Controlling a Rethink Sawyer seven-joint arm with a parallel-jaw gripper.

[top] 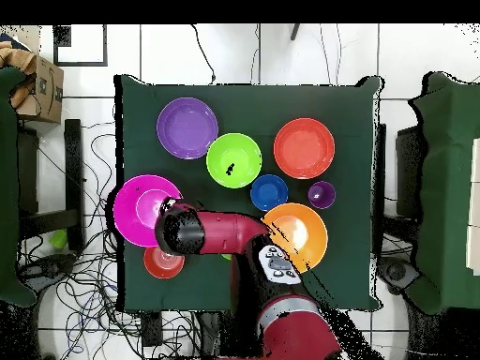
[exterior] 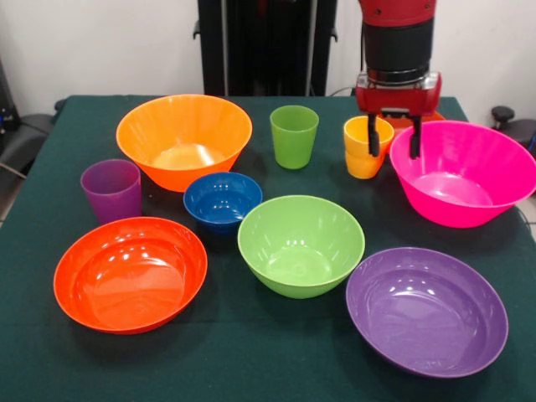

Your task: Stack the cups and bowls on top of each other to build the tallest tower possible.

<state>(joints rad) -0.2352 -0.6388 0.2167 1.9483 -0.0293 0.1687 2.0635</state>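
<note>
The gripper (exterior: 393,146) hung with its two black fingers apart, one finger down at the yellow-orange cup (exterior: 366,147), the other just beside the pink bowl (exterior: 465,172); nothing was clamped; the green cup (exterior: 294,136) stood upright to that cup's left; the purple cup (exterior: 111,189) stood beside the large orange bowl (exterior: 184,138); no bowl was stacked; the lime green bowl (exterior: 301,244) sat centrally on the table (exterior: 251,360).

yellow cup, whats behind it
The hand hangs with one finger just in front of the yellow cup, and the pink bowl sits beside it. A sliver of something red-orange shows behind the hand; the arm covers the rest.
</note>
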